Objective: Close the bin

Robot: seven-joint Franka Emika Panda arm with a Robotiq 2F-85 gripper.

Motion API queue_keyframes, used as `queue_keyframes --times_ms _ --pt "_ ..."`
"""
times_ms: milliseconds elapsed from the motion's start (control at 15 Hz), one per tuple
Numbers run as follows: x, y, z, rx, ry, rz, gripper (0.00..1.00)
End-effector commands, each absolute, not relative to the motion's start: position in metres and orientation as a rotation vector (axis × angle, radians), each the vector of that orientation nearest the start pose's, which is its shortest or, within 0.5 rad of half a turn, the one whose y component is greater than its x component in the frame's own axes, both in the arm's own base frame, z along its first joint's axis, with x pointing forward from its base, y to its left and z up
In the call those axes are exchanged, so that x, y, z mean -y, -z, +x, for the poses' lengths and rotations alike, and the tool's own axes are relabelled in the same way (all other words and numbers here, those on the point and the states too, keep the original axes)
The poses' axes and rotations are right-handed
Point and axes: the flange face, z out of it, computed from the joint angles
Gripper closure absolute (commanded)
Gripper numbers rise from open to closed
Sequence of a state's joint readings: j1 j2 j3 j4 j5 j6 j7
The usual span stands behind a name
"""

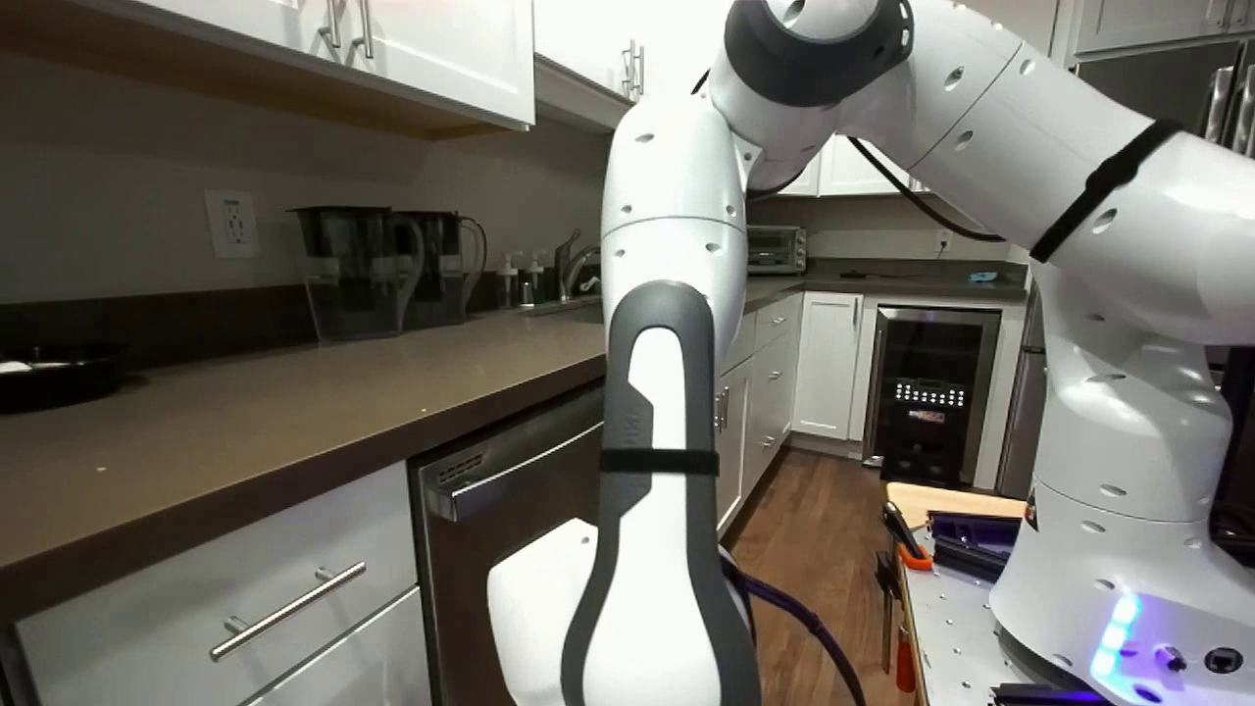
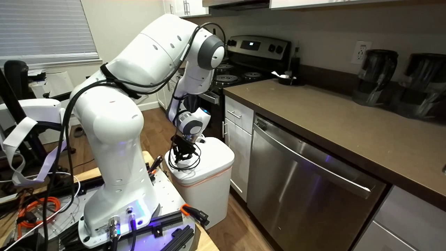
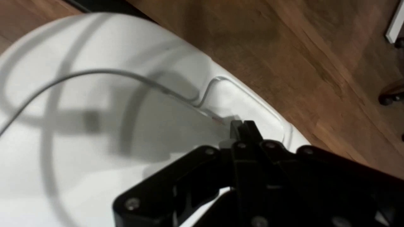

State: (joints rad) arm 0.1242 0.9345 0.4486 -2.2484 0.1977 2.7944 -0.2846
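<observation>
The bin [image 2: 209, 197] is a free-standing white plastic bin in an exterior view, between the robot's table and the cabinets. Its white lid [image 2: 217, 153] lies across the top, with a thin pinkish line under its rim. My gripper [image 2: 184, 158] points down over the lid's near left part. In the wrist view the lid [image 3: 94, 176] fills the left side and has a shallow recess [image 3: 249, 104] at its edge. My gripper [image 3: 242, 123] is shut with nothing seen between its fingertips, at the recess's inner edge. I cannot tell if they touch. The arm hides the bin in the remaining exterior view.
A stainless dishwasher [image 2: 306, 188] and white cabinet [image 2: 238, 153] stand beside the bin under the brown counter [image 2: 313, 104]. A black stove [image 2: 240, 76] is behind. The robot's table edge [image 2: 205, 240] is close to the bin. A loose cable [image 3: 104, 72] hangs over the lid.
</observation>
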Motion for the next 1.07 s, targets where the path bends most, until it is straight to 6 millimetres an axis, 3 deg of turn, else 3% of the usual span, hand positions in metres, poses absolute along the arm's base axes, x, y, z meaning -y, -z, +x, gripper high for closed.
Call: queue_keyframes --times_ms 0,267,600,800,1000 --pt "-0.286 0.027 0.340 0.894 -0.477 -2.648 0.96" --pt "-0.292 0.025 0.340 0.998 -0.470 -2.637 0.95" --pt "-0.294 0.011 0.348 0.996 -0.688 -2.601 0.95" --pt "-0.296 -0.001 0.362 1.002 -0.834 -2.566 0.95" --pt "-0.297 -0.016 0.382 1.019 -0.856 -2.563 0.95"
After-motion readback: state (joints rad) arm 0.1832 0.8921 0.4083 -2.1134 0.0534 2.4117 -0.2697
